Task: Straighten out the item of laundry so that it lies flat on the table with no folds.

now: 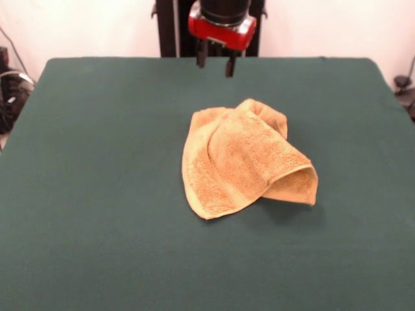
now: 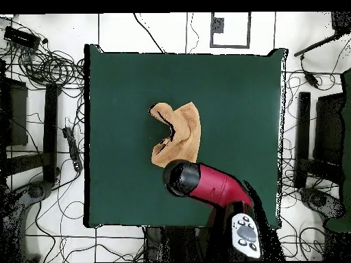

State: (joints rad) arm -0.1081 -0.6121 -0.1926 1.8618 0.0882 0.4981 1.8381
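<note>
Lying crumpled on table (image 1: 97, 194), towel (image 1: 243, 159) below parted fingers (image 1: 201, 55).

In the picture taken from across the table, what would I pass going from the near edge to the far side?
Bare dark green felt-covered table → crumpled orange-tan terry-cloth towel → red and black gripper, hanging open above the far edge.

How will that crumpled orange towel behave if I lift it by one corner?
Probably floppy: the towel already lies folded over itself with a raised loop at one side. It would likely hang and unfold rather than hold its shape. Pushed across the felt-like table, the terry pile may drag and bunch.
</note>
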